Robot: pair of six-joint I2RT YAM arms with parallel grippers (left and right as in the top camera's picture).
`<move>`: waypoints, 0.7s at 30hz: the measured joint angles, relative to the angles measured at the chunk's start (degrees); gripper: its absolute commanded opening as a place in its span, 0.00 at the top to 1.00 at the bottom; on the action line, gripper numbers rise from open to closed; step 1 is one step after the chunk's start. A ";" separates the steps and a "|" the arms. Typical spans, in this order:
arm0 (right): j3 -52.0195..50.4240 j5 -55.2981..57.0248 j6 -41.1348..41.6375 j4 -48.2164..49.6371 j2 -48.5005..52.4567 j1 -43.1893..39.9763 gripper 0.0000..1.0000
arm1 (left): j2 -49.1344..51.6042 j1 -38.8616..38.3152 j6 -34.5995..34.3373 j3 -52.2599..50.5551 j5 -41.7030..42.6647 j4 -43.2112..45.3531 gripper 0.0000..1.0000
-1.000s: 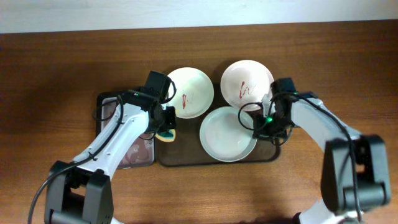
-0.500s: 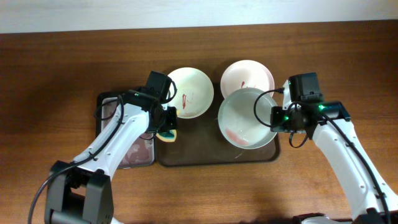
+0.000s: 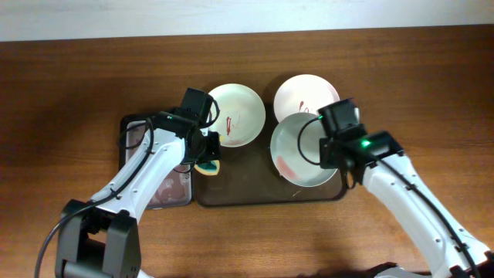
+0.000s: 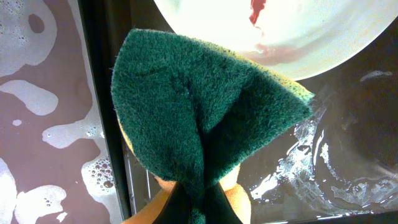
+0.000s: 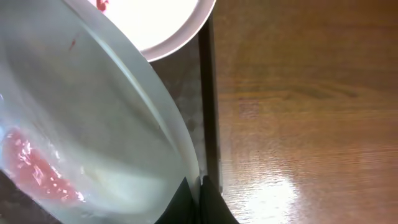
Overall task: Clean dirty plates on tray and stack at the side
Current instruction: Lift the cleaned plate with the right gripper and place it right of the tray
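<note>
My left gripper [image 3: 207,154] is shut on a green-and-yellow sponge [image 4: 199,106], held over the left end of the dark brown tray [image 3: 247,193]. Just beyond the sponge lies a white plate [image 3: 235,114] with a red streak [image 4: 256,11]. My right gripper [image 3: 335,151] is shut on the right rim of the pale mint-green plate [image 3: 302,150]. That plate is tilted above the tray, with a pink smear [image 5: 37,168] low in it. A second white plate [image 3: 306,93] with red marks lies behind it, partly covered.
A narrower grey tray [image 3: 158,185] with soapy water [image 4: 43,124] sits against the brown tray's left side. Bare wooden table [image 5: 311,112] lies right of the brown tray's rim [image 5: 208,93]. Water drops [image 4: 323,162] wet the tray floor.
The right gripper lifted the mint-green plate off the tray and tilted it; since then its wrist has swung left over the plate's right rim. The left arm and sponge have stayed put.
</note>
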 measured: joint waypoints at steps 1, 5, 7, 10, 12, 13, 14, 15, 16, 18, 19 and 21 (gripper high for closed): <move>0.00 2.54 0.33 0.35 0.00 1.81 0.96 | 0.00 0.00 0.00 0.00 0.00 0.00 1.00; 0.00 10.23 1.16 1.77 0.00 7.80 0.96 | 0.00 0.00 0.00 0.00 0.00 0.22 1.00; 0.00 13.49 1.25 1.97 0.00 10.40 0.96 | 0.00 0.00 0.00 0.00 0.00 0.22 1.00; 0.00 17.79 1.36 1.97 0.00 13.57 0.96 | 0.00 0.00 0.00 0.00 0.00 0.20 1.00; 0.00 20.70 1.36 1.97 0.00 15.82 0.96 | 0.00 0.00 0.00 0.00 0.00 0.20 1.00; 0.00 21.86 1.36 1.97 0.00 16.59 0.96 | 0.00 0.00 0.00 0.00 0.00 0.20 1.00; 0.00 23.32 1.36 1.95 0.00 17.35 0.96 | 0.00 0.00 0.00 0.00 0.00 0.20 1.00; 0.00 24.79 1.36 1.99 0.00 18.21 0.96 | 0.00 0.00 0.00 0.00 0.00 0.20 1.00; 0.00 25.90 1.36 1.99 0.00 18.82 0.96 | 0.00 0.00 0.00 0.00 0.00 0.22 1.00; 0.00 27.93 1.36 2.23 0.00 19.85 0.96 | 0.00 0.00 0.00 0.00 0.00 0.22 1.00; 0.00 28.63 1.33 2.49 0.00 20.09 0.96 | 0.00 0.00 0.00 0.00 0.00 0.22 1.00; 0.00 29.88 1.36 2.69 0.00 20.22 0.96 | 0.00 0.00 0.00 0.00 0.00 0.22 1.00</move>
